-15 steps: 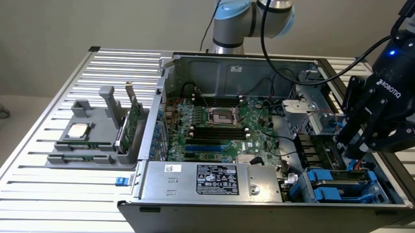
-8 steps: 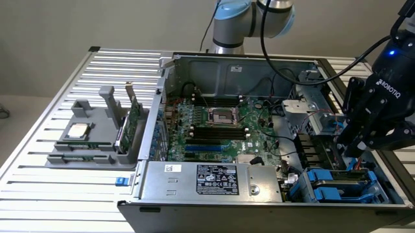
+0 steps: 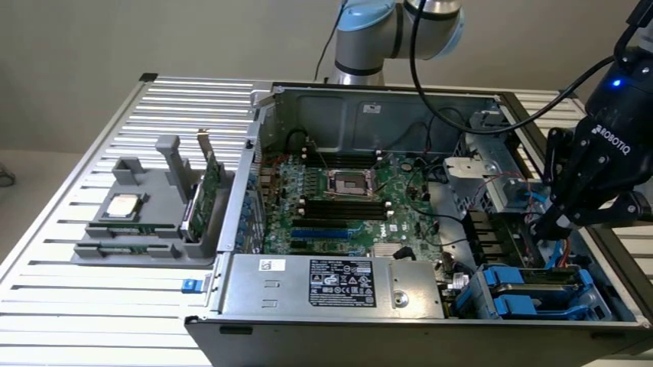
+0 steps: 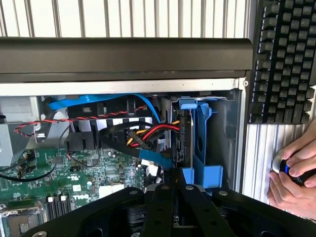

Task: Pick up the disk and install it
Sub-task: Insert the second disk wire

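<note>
On the slatted bench (image 3: 102, 306), at the exterior view's left, a grey holder (image 3: 143, 237) carries a small square chip (image 3: 124, 205) with a thin green card (image 3: 212, 195) standing on edge at its 3 o'clock. Next comes the open computer case (image 3: 306, 325), lying on its side; the green motherboard (image 3: 337, 218) fills its middle, with the CPU socket (image 3: 347, 183) near the board's centre and a labelled metal box (image 3: 342, 284) at the board's 6 o'clock. At 3 o'clock from that box, in the case's near corner at the exterior view's right, sits the blue drive cage (image 3: 536, 294), and the disk (image 3: 540, 275) stands in it on edge, seated between the blue rails. The pincer (image 3: 551, 228) hangs just at 12 o'clock of the cage, its fingers pressed together; whether they pinch anything there cannot be told. In the wrist view the disk (image 4: 185, 136) shows as a thin dark slab inside the blue carrier (image 4: 202, 143), with red, yellow and black cables (image 4: 148, 136) and a blue ribbon cable (image 4: 98, 101) running to it over the board. Beyond the case wall lie a black keyboard (image 4: 284, 59) and a person's hands (image 4: 291, 173) cupped over a small dark object.
</note>
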Controlling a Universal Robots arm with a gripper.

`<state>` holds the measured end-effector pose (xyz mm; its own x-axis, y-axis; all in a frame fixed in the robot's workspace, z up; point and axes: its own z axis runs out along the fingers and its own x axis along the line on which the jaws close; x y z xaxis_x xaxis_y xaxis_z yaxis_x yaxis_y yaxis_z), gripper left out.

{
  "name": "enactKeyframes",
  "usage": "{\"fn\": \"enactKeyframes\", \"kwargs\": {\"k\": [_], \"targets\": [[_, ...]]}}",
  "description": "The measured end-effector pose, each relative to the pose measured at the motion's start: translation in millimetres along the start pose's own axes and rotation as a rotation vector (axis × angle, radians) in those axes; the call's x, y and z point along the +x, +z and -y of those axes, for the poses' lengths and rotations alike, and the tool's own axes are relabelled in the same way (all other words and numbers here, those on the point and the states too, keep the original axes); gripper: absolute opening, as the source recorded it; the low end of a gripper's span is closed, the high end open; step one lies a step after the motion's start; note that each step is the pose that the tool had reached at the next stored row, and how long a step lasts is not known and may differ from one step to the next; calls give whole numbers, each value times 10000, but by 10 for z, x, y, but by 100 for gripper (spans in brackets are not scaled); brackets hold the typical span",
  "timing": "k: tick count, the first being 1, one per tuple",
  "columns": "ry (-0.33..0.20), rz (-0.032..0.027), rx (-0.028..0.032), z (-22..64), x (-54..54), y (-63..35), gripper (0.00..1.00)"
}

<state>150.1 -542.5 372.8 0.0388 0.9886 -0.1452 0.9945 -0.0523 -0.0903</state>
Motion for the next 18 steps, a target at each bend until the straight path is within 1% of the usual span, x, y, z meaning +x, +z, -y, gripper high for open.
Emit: {"fn": "enactKeyframes", "kwargs": {"k": [6,11,13,18], "targets": [[6,51,-2,2,-2,-15,11],[15,149,-6,3,-6,-36,11],[16,178,-7,-2,-6,-40,11],[15,184,-8,-25,-4,-42,11]]}}
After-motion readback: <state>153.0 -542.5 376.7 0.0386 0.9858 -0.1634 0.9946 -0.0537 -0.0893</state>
